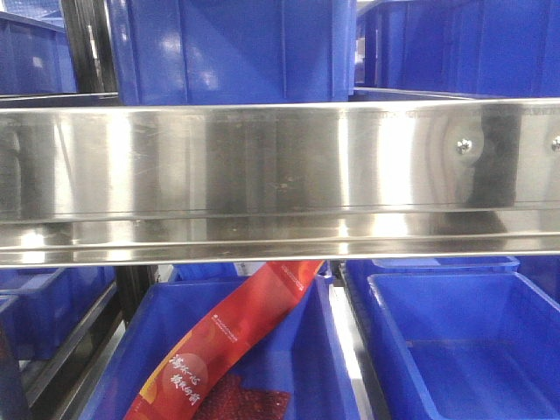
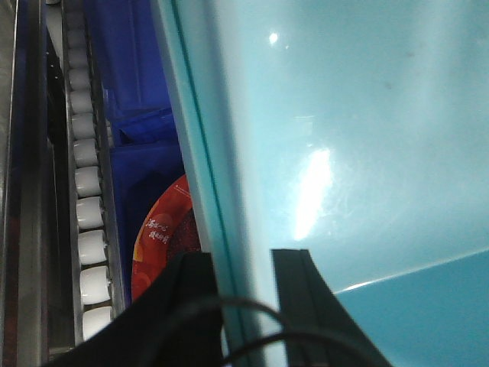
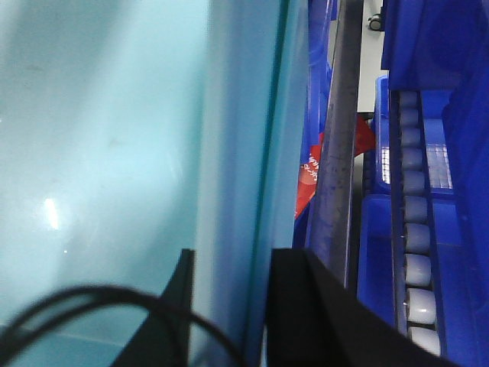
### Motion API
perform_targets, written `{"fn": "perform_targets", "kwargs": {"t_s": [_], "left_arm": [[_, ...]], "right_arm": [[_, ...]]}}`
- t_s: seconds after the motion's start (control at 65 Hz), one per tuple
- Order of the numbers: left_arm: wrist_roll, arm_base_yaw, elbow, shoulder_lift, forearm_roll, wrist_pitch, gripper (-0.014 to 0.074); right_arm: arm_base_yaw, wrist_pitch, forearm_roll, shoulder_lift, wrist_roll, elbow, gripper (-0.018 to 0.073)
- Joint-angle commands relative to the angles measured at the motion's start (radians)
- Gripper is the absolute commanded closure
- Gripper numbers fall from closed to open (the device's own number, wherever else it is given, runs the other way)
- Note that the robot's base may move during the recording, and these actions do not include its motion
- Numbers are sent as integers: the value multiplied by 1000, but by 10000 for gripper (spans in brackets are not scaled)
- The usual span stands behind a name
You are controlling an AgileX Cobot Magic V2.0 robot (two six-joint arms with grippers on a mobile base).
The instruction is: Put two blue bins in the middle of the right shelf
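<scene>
Two grippers are seen, each closed over a wall of a pale blue bin. In the left wrist view, the left gripper [image 2: 246, 306] is set astride the bin's wall and rim, one dark finger [image 2: 191, 306] outside and the other inside the smooth interior; the wall is pinched between them. The pale blue bin [image 2: 351, 138] fills most of that view, its wall running steeply up the frame. Whether one bin or a nested pair is held cannot be told.

In the right wrist view, the right gripper [image 3: 229, 306] is clamped likewise on the opposite wall, with a black cable looped across its near side.

Outward from the left gripper, a red snack packet [image 2: 160, 233] is seen lying in a dark blue bin [image 2: 141, 153], beside a roller track [image 2: 88, 183] of white rollers. Outward from the right gripper, a grey steel post [image 3: 340, 145] and a second line of rollers [image 3: 416, 229] are noted.

In the front view, the stainless front rail [image 1: 280, 175] of the right shelf level spans the frame, bolts at its right end. Dark blue bins stand above and below it. The pale bin is not shown there.
</scene>
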Motion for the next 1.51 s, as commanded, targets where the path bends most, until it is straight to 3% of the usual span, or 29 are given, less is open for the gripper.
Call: {"fn": "perform_targets", "kwargs": {"t_s": [0.0,0.892,1.03,1.153,1.307,1.492], "left_arm": [[26,-6,-17,-20,-65,-48,707],[26,-6,-17,-20,-65,-67,707],[50,-6,-17,-13,-57,-32,707],[52,-6,-8,-2,-2,-32,707],[52,-6,60,-2,12,-32,707],[52,-6,190,-1,83,-32,707]], "right_arm": [[-1,-106,16,-17,2,-19,712],[-1,-157,16,-17,2,-19,712],[-1,-74,16,-13,2,-19,712],[-1,-2,20,-1,2,-2,712],[-1,67,26,28,2,24,712],[-1,136,34,91,2,26,712]]}}
